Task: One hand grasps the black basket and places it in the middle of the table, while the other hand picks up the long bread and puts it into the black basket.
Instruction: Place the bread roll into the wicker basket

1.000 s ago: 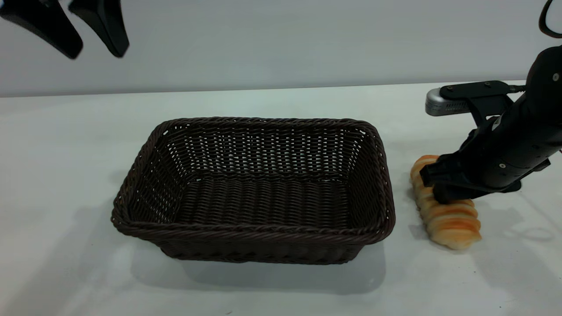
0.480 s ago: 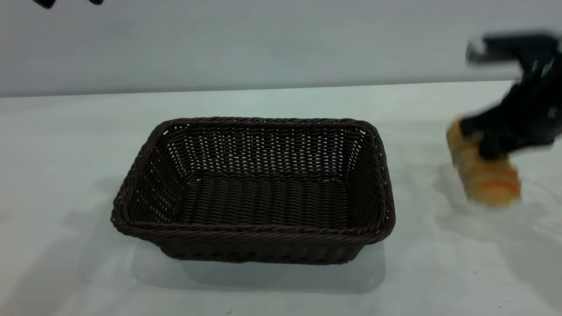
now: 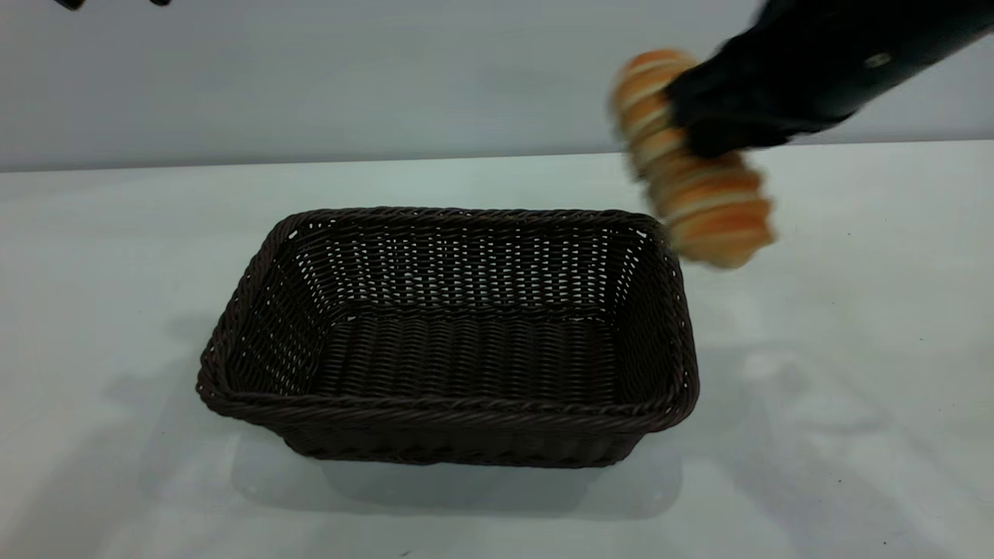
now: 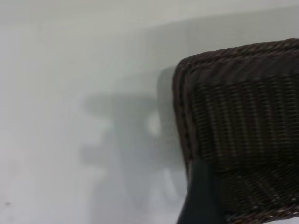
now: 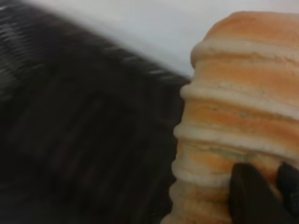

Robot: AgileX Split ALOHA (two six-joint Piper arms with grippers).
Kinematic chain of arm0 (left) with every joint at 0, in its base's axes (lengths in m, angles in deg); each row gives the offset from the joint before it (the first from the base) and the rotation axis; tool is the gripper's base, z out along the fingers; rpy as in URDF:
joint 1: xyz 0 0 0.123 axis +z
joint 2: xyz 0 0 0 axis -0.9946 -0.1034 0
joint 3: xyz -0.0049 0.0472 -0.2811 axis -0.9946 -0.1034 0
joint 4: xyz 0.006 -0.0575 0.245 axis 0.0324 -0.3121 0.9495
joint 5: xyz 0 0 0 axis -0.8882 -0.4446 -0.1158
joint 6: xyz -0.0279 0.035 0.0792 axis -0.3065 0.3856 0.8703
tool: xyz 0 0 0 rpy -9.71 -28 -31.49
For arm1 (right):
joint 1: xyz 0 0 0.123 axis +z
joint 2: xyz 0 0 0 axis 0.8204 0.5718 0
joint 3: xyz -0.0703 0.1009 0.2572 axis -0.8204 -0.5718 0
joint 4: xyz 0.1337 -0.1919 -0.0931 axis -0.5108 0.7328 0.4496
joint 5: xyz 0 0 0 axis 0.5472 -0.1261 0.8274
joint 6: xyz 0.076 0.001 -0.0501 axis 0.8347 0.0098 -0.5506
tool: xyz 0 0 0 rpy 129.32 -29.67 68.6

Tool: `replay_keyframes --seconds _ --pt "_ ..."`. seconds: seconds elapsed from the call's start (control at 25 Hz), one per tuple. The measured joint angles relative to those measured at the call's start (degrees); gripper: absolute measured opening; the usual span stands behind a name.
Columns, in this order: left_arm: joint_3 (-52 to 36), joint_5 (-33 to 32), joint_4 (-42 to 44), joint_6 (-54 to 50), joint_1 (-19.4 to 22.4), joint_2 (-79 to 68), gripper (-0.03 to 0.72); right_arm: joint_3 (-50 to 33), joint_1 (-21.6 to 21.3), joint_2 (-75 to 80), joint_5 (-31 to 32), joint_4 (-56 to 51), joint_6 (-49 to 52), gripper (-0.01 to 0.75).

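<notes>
The black basket [image 3: 450, 415] stands empty in the middle of the white table [image 3: 116, 272]. My right gripper [image 3: 695, 120] is shut on the long bread [image 3: 703, 198] and holds it in the air, above and just outside the basket's far right corner. In the right wrist view the bread [image 5: 238, 107] fills the right half of the frame, with a dark finger [image 5: 250, 196] on it and the basket [image 5: 84, 140] at the left. My left gripper [image 3: 115, 3] is open and empty, high at the far left with only its tips showing. The left wrist view shows a basket corner [image 4: 243, 116].
A pale wall runs behind the table's back edge. Bare tabletop lies to the left, right and front of the basket, with shadows on it. One dark left finger [image 4: 201, 200] overlaps the basket corner in the left wrist view.
My right gripper has lifted the bread off the table at the basket's right and carried it up and leftward towards the basket. The left gripper has risen almost out of view.
</notes>
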Motion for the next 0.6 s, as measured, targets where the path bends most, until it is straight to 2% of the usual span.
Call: replay_keyframes --seconds 0.16,0.36,0.48,0.6 --pt "0.0 -1.67 1.71 0.05 0.0 3.87 0.585 0.0 5.18 0.24 -2.46 0.11 -0.22 0.035" --pt "0.0 -4.68 1.91 0.1 0.0 11.62 0.585 0.0 7.26 3.28 -7.26 1.05 -0.28 0.066" --pt "0.0 -6.84 2.02 0.16 0.0 16.2 0.585 -0.02 7.31 5.55 -9.03 1.05 -0.28 0.135" --pt "-0.12 -9.41 2.02 0.11 0.0 20.14 0.585 -0.02 7.33 7.04 -11.21 1.1 -0.28 0.258"
